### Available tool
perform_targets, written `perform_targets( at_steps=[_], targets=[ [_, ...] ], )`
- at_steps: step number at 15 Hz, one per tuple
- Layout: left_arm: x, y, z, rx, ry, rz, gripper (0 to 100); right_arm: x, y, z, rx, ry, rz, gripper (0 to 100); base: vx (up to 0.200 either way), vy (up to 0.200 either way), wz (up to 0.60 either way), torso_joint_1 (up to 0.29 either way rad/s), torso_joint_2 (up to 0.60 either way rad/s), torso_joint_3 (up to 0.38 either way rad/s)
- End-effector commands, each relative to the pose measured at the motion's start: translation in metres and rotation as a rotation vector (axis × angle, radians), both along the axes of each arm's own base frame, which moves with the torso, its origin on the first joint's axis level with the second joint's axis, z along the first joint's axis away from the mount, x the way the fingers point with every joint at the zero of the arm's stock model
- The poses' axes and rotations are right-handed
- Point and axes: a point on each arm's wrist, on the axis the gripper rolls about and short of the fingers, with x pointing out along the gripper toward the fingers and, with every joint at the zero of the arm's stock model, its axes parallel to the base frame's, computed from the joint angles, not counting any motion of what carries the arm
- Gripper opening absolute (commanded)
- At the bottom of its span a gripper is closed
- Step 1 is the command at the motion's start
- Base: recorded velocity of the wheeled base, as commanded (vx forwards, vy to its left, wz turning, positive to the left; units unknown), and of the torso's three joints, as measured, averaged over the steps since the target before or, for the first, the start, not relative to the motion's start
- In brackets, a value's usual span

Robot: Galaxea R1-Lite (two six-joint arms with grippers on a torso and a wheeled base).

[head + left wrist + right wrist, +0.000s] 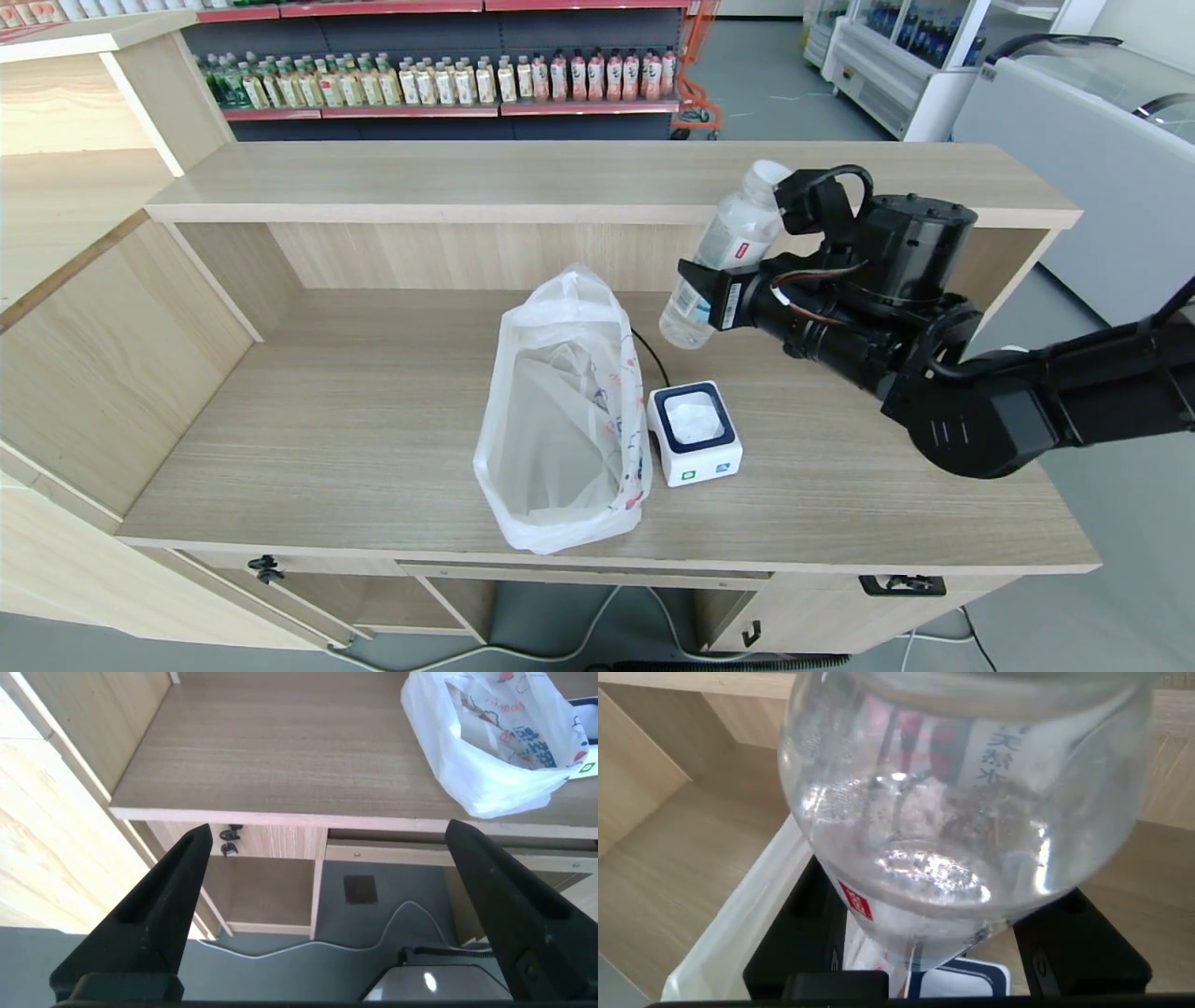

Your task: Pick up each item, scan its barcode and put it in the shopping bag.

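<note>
With the right jaws clamped on the tilted water bottle, held in the air above and behind the scanner, the robot should carry it left over the open shopping bag and release it there.

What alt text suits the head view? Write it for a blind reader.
The right gripper holds a clear bottle tilted above a wooden counter, where a white scanner sits beside an open white bag.

The bench lies free left of the shopping bag. The scanner crowds its right; a ledge walls the back.
</note>
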Motion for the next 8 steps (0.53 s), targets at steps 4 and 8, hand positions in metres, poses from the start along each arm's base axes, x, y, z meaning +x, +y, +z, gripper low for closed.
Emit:
perform_targets(
  at_steps=[4, 8],
  targets=[
    [0.000, 0.000, 0.000, 0.000, 0.001, 0.000, 100, 0.014, 0.021, -0.023, 0.028, 0.082, 0.038, 0, 0.000, 0.000, 0.00, 0.000, 0.00, 0.000],
    [0.000, 0.000, 0.000, 0.000, 0.001, 0.000, 100, 0.024, 0.027, -0.040, 0.045, 0.140, 0.042, 0, 0.000, 0.000, 0.00, 0.000, 0.00, 0.000]
  ],
)
